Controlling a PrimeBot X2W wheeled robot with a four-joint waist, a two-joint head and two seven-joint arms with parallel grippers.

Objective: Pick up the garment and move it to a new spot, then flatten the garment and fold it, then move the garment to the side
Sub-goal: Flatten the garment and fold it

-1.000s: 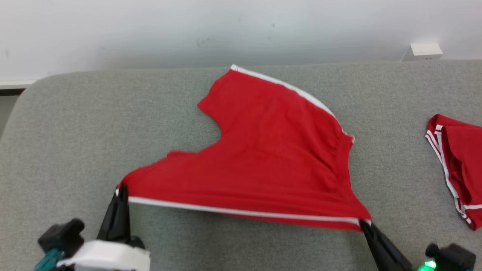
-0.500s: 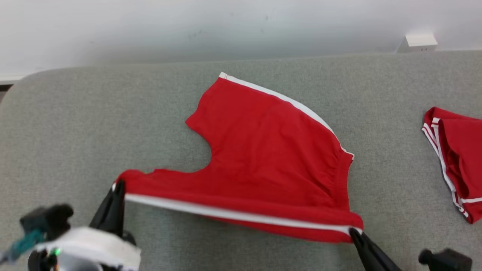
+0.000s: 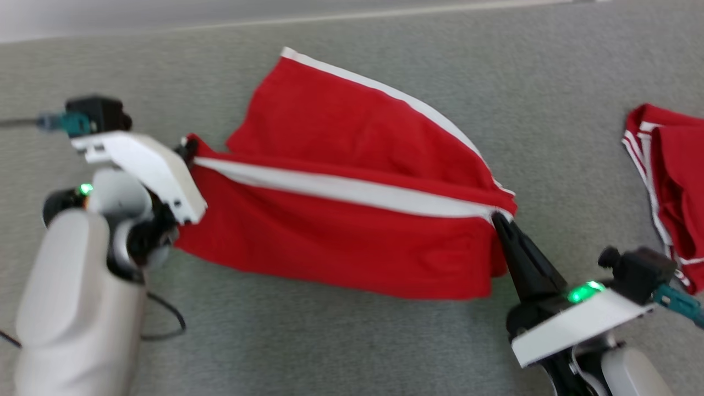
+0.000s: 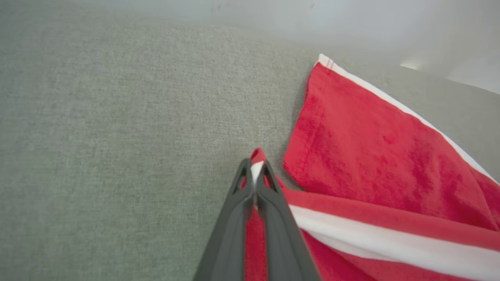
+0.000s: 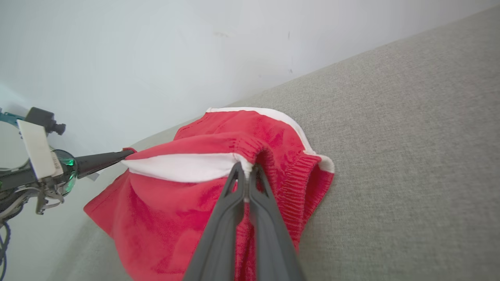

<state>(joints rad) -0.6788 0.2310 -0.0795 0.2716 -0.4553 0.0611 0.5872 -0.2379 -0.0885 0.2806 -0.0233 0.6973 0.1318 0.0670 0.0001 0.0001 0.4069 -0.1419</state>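
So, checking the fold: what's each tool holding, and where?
Red shorts: left tool pinches the white stripe at its hem end, right tool at its waistband end.

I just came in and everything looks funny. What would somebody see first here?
The big red garment with its white stripe, stretched out in the middle over the grey fabric surface. The left gripper pinches one end of the stripe and the right gripper pinches the other. A second red garment lies at the right edge.
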